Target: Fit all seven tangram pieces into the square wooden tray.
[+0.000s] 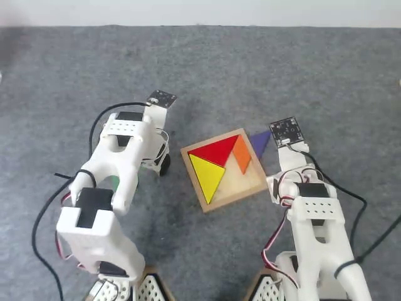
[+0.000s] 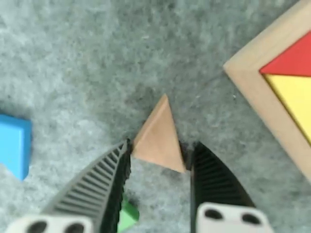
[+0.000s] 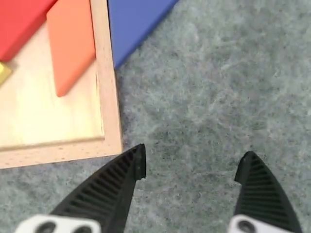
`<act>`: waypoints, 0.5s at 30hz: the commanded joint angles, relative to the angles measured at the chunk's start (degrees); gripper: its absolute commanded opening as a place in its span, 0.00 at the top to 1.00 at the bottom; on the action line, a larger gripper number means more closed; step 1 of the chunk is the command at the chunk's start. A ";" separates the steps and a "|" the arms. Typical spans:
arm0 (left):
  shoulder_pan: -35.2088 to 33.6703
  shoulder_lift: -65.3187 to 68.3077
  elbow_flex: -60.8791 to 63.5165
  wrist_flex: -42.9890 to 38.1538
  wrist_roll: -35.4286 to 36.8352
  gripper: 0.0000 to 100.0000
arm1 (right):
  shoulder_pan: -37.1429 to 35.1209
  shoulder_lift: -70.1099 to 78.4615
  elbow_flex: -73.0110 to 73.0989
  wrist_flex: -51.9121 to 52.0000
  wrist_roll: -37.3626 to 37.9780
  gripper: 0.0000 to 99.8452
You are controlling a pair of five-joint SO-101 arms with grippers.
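Tangram pieces are partly seated: a red triangle [image 1: 216, 150], a yellow triangle [image 1: 207, 175] and an orange piece [image 1: 242, 154] lie in the wooden tray [image 1: 193, 179], with a purple piece [image 1: 260, 142] just outside its rim. The left gripper [image 2: 160, 148] stands part-open astride a tan triangle [image 2: 158, 138] on the carpet [image 2: 97, 58]; closing on its slanted edges could squirt it free. The right gripper [image 3: 190, 165] is open, empty. The high view maps the tray; the left wrist view adds a blue piece [image 2: 14, 145] and a green piece [image 2: 129, 216].

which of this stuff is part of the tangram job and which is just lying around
Job: tray, red triangle, yellow triangle, orange piece, violet piece, tan triangle, blue piece, green piece.
Lying about: only the grey carpet underneath.
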 commanded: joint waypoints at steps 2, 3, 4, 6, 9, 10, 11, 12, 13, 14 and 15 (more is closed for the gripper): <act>1.67 -0.35 -1.36 -1.93 1.49 0.82 | -0.40 -1.63 -0.44 -1.19 -0.44 0.69; 1.76 -0.70 -1.36 -1.93 1.58 0.82 | -0.92 -1.63 -0.35 -1.19 -0.44 0.69; 1.93 -0.88 -1.45 -1.76 1.58 0.84 | -1.36 -1.63 0.00 -1.19 -0.44 0.69; 2.02 -1.41 -2.68 -0.79 1.67 0.85 | -1.80 -1.63 0.26 -1.19 -0.44 0.69; 2.11 -3.43 -5.93 2.73 3.52 0.85 | -1.71 -1.63 0.26 -1.27 -0.35 0.69; 2.20 -4.31 -7.16 4.13 3.96 0.85 | -1.71 -1.63 0.26 -1.54 -0.35 0.69; 2.73 -5.19 -8.31 5.54 4.22 0.85 | -1.63 -1.63 0.35 -2.07 -0.35 0.69; 3.52 -5.98 -9.27 6.77 4.66 0.85 | -1.54 -1.63 0.35 -2.24 -0.35 0.69; 4.31 -6.68 -9.98 8.00 5.36 0.85 | -1.54 -1.63 0.35 -2.24 -0.35 0.69; 5.27 -7.47 -10.59 8.97 6.33 0.85 | -1.54 -1.63 0.35 -2.24 -0.35 0.69; 6.24 -8.09 -10.95 9.76 7.21 0.85 | -1.45 -1.63 0.35 -2.24 -0.35 0.69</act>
